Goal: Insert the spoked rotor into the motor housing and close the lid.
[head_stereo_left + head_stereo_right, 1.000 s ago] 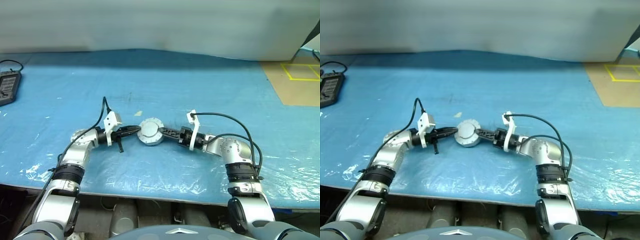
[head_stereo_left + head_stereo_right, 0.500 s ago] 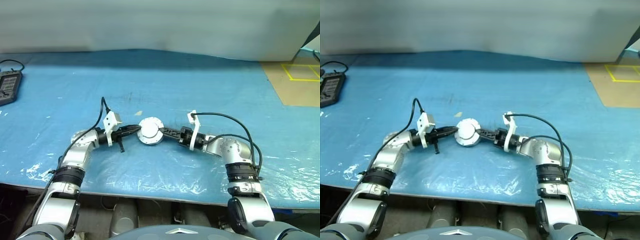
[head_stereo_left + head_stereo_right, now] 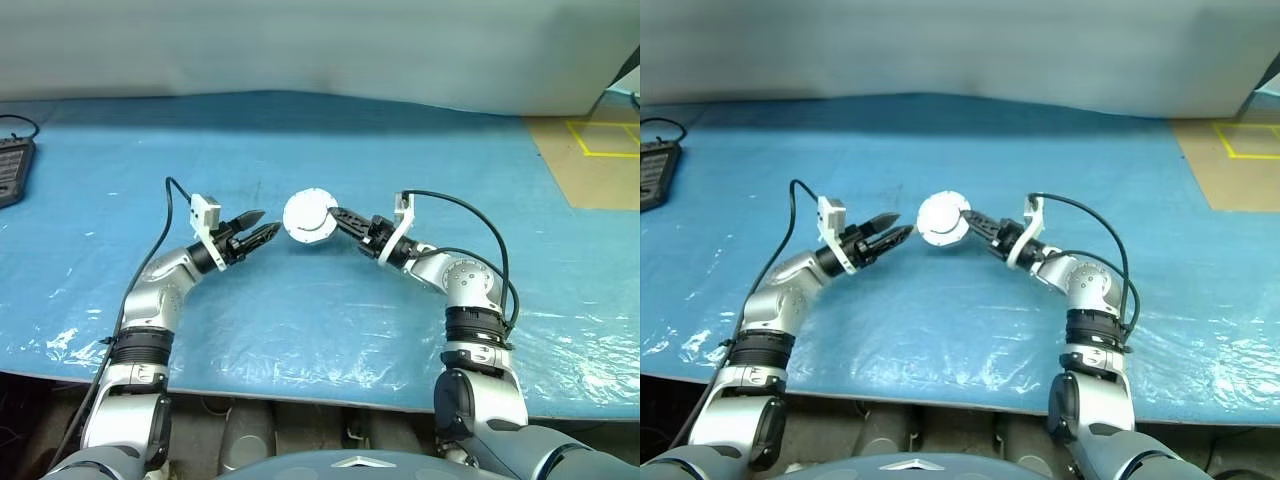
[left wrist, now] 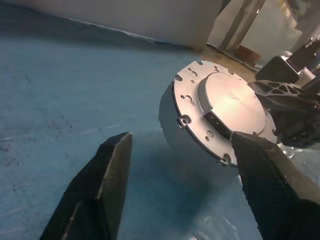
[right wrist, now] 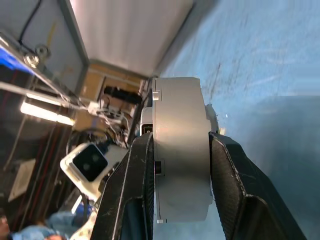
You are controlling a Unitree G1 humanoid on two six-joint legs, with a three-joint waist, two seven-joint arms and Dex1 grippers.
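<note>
Motor housing [image 3: 310,216]: held edgewise above blue table [image 3: 420,160] in right gripper [image 3: 337,217], left gripper [image 3: 256,233] spread, empty, just beside; risk: slip/drop w/ one-sided pinch, lid prob. fitted.

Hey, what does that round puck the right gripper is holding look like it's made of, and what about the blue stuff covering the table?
The motor housing looks like metal with a matte silver-grey finish: it takes a soft sheen and shows small holes and notches along its rim. The blue table cover is probably thin plastic sheeting, judging by its wrinkles and glossy glints near the front edge; it could be coated fabric.
</note>
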